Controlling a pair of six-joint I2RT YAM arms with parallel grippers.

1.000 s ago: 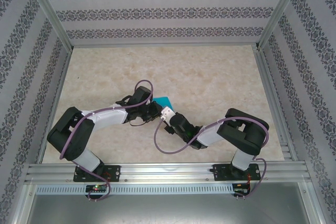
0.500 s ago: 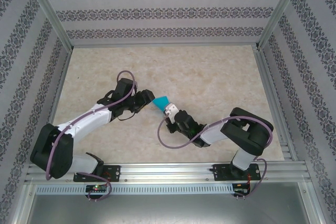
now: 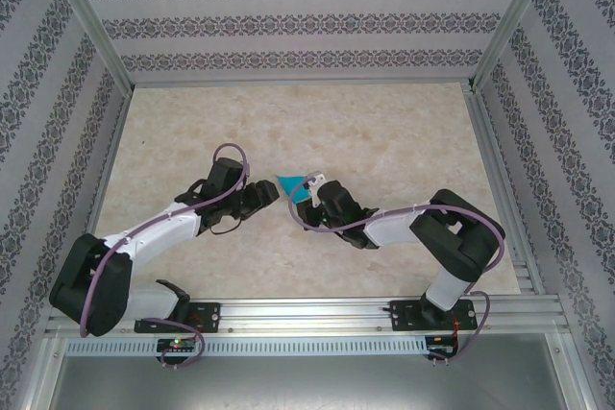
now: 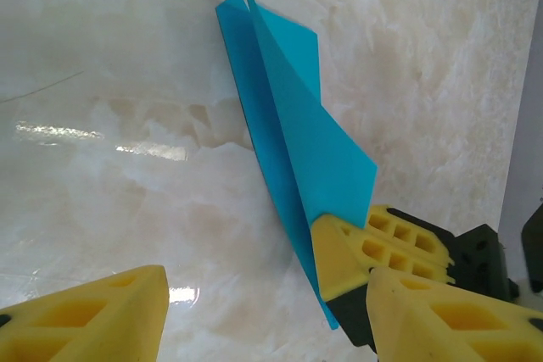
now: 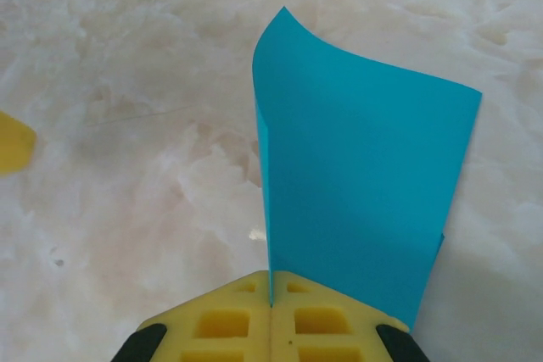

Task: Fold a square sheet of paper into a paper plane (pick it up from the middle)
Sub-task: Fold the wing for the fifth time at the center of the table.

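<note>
The square sheet of paper [image 3: 288,182] is teal-blue and folded along a crease into a narrow pointed shape. It stands on edge just above the table. My right gripper [image 3: 308,189] is shut on its near end, and in the right wrist view the fingertips [image 5: 271,290] pinch the crease of the paper [image 5: 356,184]. My left gripper [image 3: 268,195] hangs open just left of the paper and touches nothing. In the left wrist view its fingers [image 4: 93,311] stand wide apart. The paper [image 4: 288,150] rises ahead of them, with a right-gripper finger [image 4: 373,247] clamped on its lower end.
The table top [image 3: 384,141] is pale marble-patterned and bare around the arms. Metal frame rails [image 3: 307,314] run along the near edge, with patterned walls [image 3: 288,21] on the other three sides. A tip of the left gripper's finger [image 5: 13,146] shows at the left edge of the right wrist view.
My left gripper has opened, let go of the paper and drawn back to the left. My right gripper has shut on the paper and carried it slightly farther from the bases.
</note>
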